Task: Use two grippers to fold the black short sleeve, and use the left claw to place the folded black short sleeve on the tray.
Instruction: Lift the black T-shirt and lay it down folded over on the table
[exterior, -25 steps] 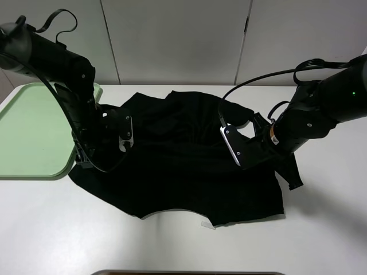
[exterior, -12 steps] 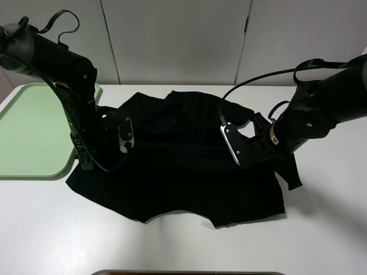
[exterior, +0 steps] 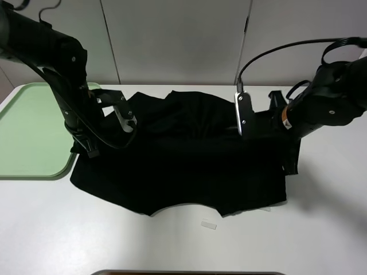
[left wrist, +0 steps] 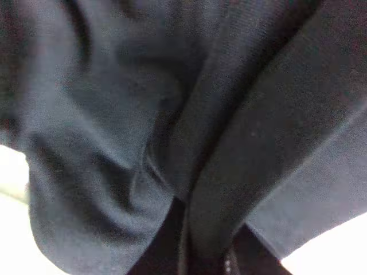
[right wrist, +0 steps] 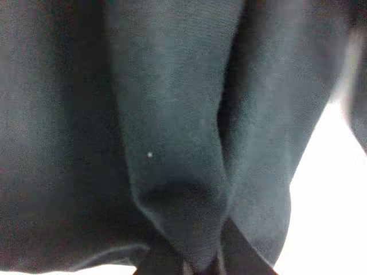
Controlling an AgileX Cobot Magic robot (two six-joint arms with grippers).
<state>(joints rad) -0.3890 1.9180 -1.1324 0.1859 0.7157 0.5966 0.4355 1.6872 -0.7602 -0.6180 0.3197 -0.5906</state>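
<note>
Left end effector [left wrist: 200, 255]: now clamped on a fold of the shirt [exterior: 189, 160]; a second ago its jaws stood wide over that edge.
Right end effector [right wrist: 198, 260]: pinched shut on shirt cloth, as it was a second ago.
Grip sites: left one at the shirt edge just beside the tray [exterior: 28, 132]; right one at the edge farthest from the tray.
Arms: both have pulled up and back, away from the tray's near rim, with the right arm moving more.
Shirt: spread on the surface [exterior: 321, 217], its left edge touching the tray's right rim; both gripped sides are raised and cloth hangs in folds from each grip.
Near hem: it has slid back, so the tape strip [exterior: 209, 225], half covered a second ago, lies bare on the surface.
Tray: nothing lies in the part in view.
Meaning: the two-sided hold looks complete, so the fold is probably starting.
Risk: if one side leads, the fold may end up crooked.
</note>
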